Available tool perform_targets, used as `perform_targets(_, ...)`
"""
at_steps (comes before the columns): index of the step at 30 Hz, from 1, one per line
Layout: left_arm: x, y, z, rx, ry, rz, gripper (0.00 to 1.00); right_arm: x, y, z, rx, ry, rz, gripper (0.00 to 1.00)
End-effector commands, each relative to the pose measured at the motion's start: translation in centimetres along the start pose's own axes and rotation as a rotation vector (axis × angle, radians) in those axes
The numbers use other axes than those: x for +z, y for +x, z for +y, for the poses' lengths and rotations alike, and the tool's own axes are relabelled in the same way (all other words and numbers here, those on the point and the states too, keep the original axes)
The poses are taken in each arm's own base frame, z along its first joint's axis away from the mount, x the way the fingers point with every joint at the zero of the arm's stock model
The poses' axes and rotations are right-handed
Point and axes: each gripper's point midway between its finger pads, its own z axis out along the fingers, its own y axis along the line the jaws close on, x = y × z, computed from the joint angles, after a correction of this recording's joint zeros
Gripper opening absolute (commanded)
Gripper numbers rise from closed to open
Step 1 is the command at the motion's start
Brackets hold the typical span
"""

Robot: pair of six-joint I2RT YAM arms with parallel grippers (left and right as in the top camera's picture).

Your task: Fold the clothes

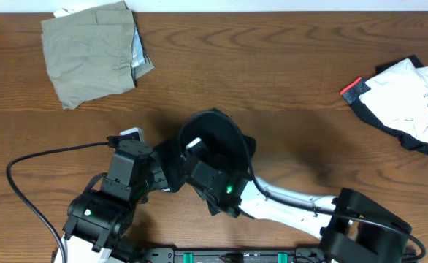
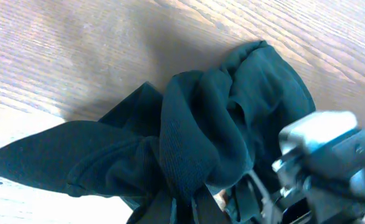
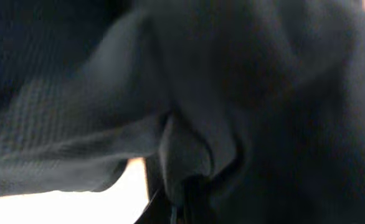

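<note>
A dark garment (image 1: pixel 225 135) lies bunched on the wooden table (image 1: pixel 287 66) at front centre. My left gripper (image 1: pixel 163 175) is at its left edge, and in the left wrist view its jaws (image 2: pixel 184 208) are shut on a gathered fold of the dark cloth (image 2: pixel 195 143). My right gripper (image 1: pixel 198 157) sits inside the bunch. In the right wrist view the dark cloth (image 3: pixel 245 93) fills the frame and the jaws (image 3: pixel 184 199) pinch a fold. The right gripper's body also shows in the left wrist view (image 2: pixel 322 155).
Folded khaki shorts (image 1: pixel 90 51) lie at the back left. A white and black garment pile (image 1: pixel 404 102) with a red tag lies at the right edge. A black cable (image 1: pixel 31 183) runs along the front left.
</note>
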Motion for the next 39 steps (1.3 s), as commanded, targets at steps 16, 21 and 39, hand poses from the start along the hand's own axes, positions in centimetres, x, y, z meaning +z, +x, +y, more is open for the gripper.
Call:
perform_targets(16,-7.9,-2.6,-3.5,0.117,0.169,-0.062,0.06,-14.0,-9.2,-10.7,0.292,0.223,-0.238,0.01)
perform_targets(21,-9.8,-3.3,-3.8,0.132,0.182,-0.083,0.07,-18.8,-8.7,-15.4,0.379,0.292,-0.298,0.01)
perform_targets(39,-10.9,-3.3,-4.5,0.135,0.222,-0.076,0.66,-27.1,-2.3,-25.4,0.663,0.512,-0.33,0.01)
